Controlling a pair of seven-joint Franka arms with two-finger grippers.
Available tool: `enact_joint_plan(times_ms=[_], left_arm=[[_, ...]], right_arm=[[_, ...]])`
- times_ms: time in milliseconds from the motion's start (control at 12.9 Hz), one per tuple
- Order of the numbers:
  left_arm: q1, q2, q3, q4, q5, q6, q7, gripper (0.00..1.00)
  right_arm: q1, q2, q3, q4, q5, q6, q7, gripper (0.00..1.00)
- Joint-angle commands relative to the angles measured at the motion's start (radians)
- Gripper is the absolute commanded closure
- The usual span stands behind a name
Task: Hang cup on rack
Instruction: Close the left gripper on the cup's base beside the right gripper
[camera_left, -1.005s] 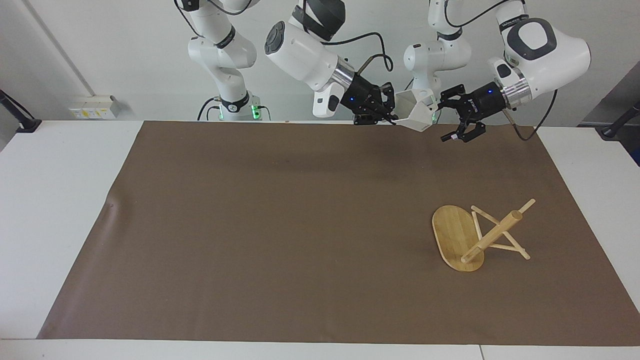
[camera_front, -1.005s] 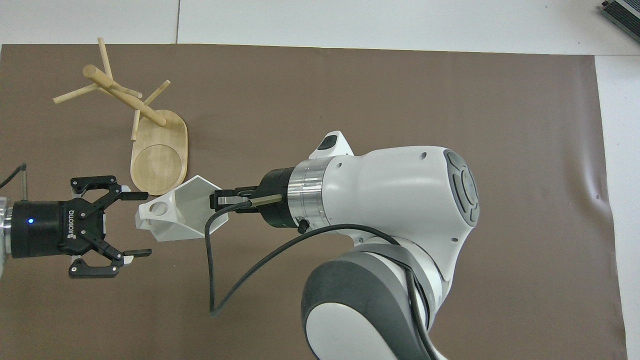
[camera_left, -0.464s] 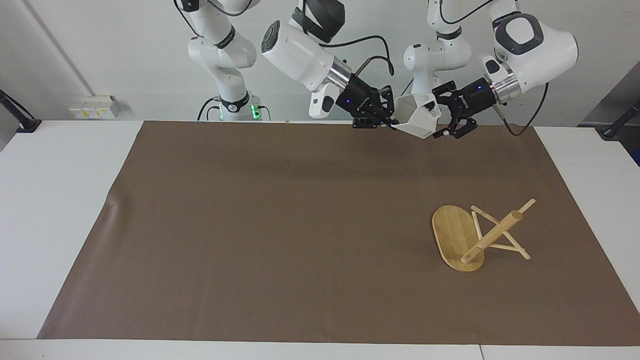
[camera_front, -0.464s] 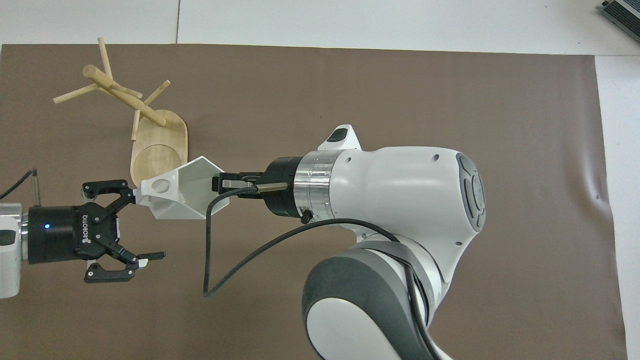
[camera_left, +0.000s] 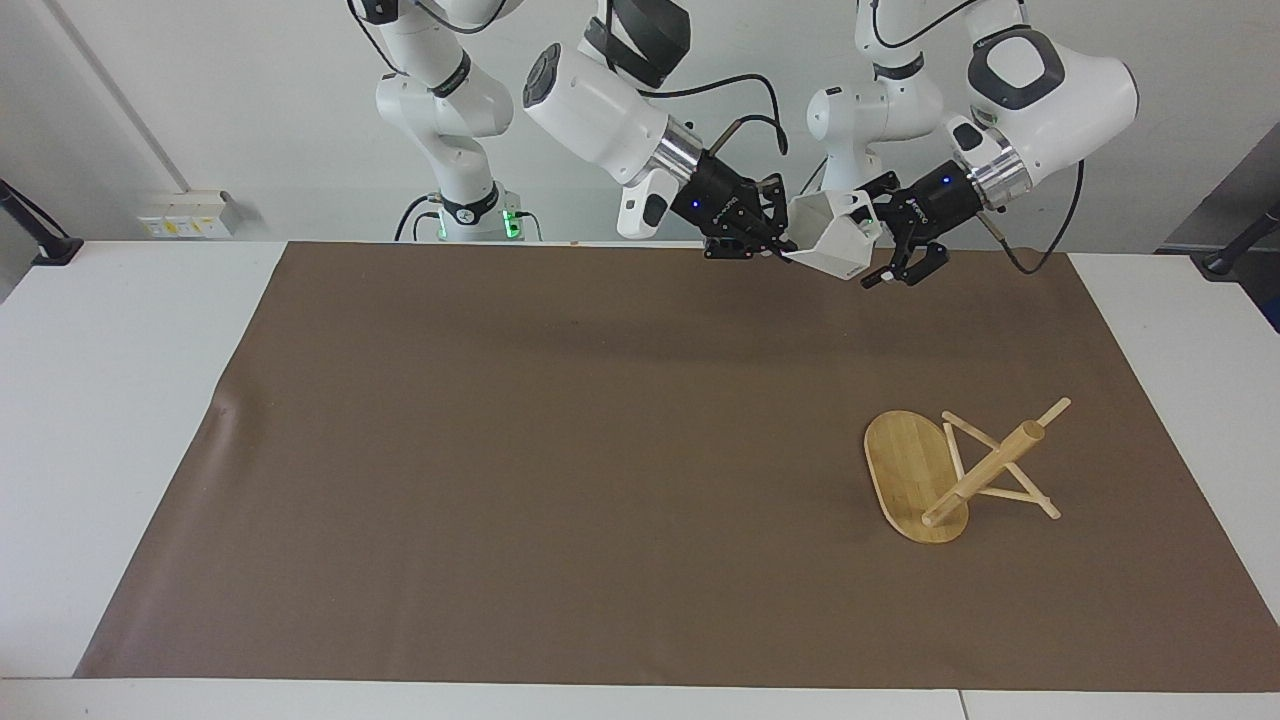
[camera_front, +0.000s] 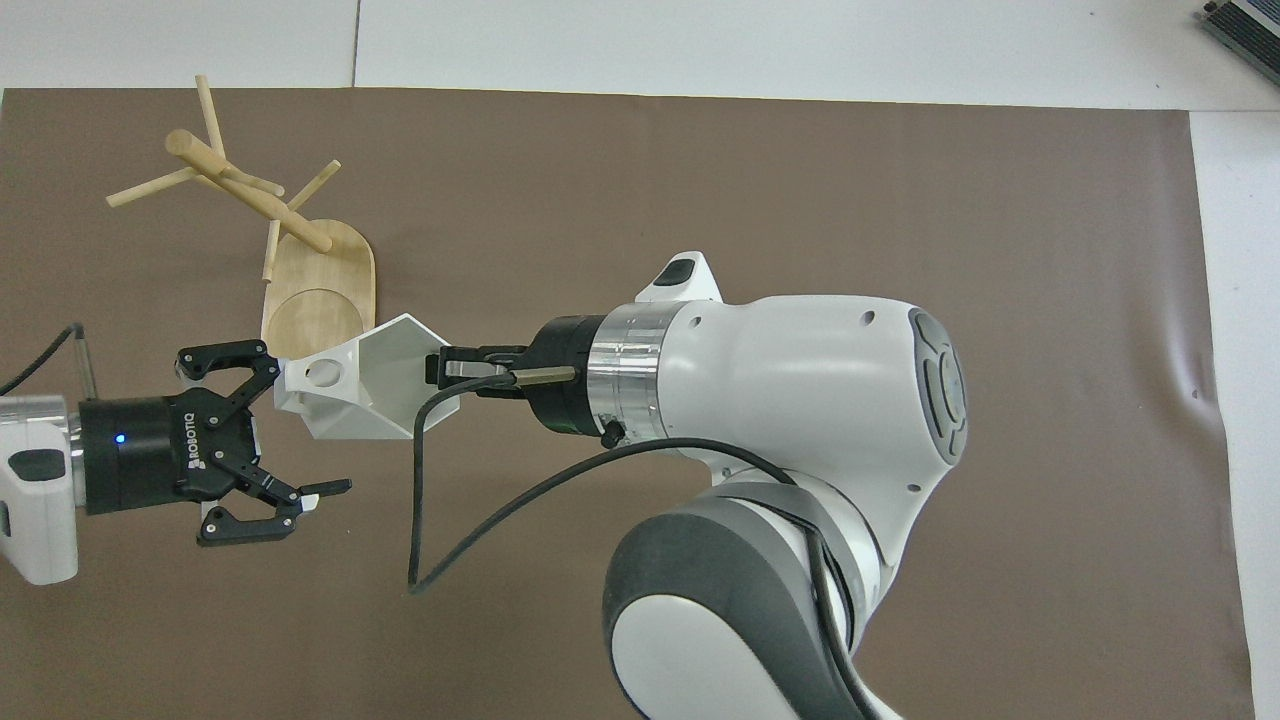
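right gripper (camera_left: 779, 243) clamped on rim of small white faceted cup (camera_left: 832, 238), aloft over mat edge by robots | left gripper (camera_left: 884, 240) spread, now straddling cup's pierced handle: handover imminent | light bamboo rack (camera_left: 950, 468) toppled, needs righting

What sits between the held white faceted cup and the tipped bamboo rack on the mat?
Nothing: only bare brown mat separates the white faceted cup from the bamboo rack, clearest in the facing view.

The word "ROBOTIQ" stands in white letters on the black body of the left hand (camera_front: 290, 432).
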Motion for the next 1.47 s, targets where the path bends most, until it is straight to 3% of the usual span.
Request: enact_joint_plan(times_ms=[0, 1391], left_arm=[[-0.028, 0.017, 0.004, 0.025, -0.018, 0.018, -0.011, 0.00], [-0.044, 0.032, 0.007, 0.071, -0.098, 0.027, 0.031, 0.00]], right_arm=[[-0.007, 0.000, 0.013, -0.004, -0.019, 0.019, 0.032, 1.00], [-0.006, -0.001, 0.015, -0.015, -0.019, 0.013, 0.032, 1.00]])
